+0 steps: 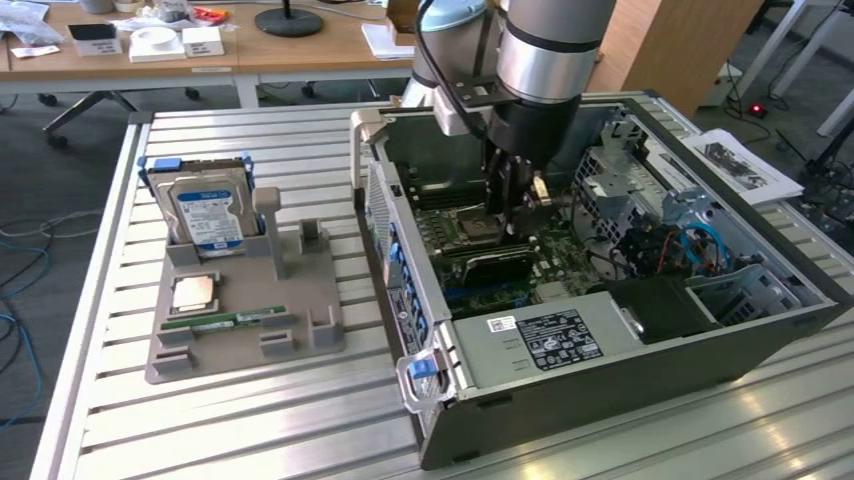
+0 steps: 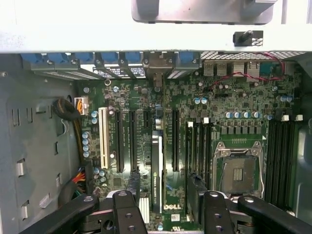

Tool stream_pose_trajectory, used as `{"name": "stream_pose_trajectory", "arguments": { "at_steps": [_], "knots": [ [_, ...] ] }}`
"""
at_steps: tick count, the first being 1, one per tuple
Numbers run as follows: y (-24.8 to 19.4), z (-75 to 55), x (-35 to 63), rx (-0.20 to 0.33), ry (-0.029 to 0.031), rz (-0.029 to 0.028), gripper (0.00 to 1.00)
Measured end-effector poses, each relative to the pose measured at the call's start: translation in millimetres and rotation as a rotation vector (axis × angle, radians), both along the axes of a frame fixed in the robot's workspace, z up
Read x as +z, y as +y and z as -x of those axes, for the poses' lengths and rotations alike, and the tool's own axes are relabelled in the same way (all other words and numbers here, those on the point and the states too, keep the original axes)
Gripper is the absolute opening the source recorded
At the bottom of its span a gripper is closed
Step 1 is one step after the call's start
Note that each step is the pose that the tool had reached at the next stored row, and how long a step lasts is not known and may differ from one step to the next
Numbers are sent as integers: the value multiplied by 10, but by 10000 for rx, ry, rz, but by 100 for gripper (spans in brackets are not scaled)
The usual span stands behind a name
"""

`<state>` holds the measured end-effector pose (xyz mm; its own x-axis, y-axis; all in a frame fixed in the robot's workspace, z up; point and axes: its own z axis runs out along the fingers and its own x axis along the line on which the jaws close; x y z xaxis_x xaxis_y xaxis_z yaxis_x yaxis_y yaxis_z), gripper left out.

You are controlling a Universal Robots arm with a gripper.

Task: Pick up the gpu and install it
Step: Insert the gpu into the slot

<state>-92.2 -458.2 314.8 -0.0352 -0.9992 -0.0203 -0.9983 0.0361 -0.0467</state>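
The gpu (image 2: 156,173) was standing on edge in one of the long black slots on the motherboard (image 2: 234,105), seen edge-on from the wrist view as a thin dark strip with white lettering along it. In the exterior view it showed as a dark flat card (image 1: 497,264) down inside the open computer case (image 1: 587,400), just below the arm's tool. The jaws (image 2: 165,214) sat wide apart on either side of the card, a black finger (image 2: 126,214) on one side and another on the other, with clear gap between them and the card, so they were open and gripping nothing as far as I could see.

Right beside the card were more empty black slots and one white slot (image 2: 103,138). A bit further along was the bare processor socket (image 2: 239,170) with its metal frame, and past that the empty memory slots (image 2: 282,161). A row of blue clips (image 2: 78,58) ran along the case edge.

In the exterior view the arm (image 1: 541,60) reached straight down into the case. The case lay on its side on the slatted metal worktop (image 1: 267,430). Well apart from it, toward the exterior view's left, a grey holder tray (image 1: 227,330) carried a hard drive (image 1: 207,215) with a blue label standing upright, a processor chip (image 1: 195,293) lying flat, and a narrow green memory stick (image 1: 227,321) next to it.
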Motion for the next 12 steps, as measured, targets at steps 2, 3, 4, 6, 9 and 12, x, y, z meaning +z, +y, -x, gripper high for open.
{"name": "stream_pose_trajectory", "arguments": {
  "at_steps": [2,3,4,6,9,12],
  "knots": [
    [0,-19,9,-1,13,-4,52],
    [-1,-31,15,0,26,-4,52],
    [-1,-41,20,1,37,-7,52],
    [0,-57,28,0,57,-11,52],
    [-1,-70,41,-1,88,-14,52],
    [0,-72,42,0,97,-15,52]
  ]
}}
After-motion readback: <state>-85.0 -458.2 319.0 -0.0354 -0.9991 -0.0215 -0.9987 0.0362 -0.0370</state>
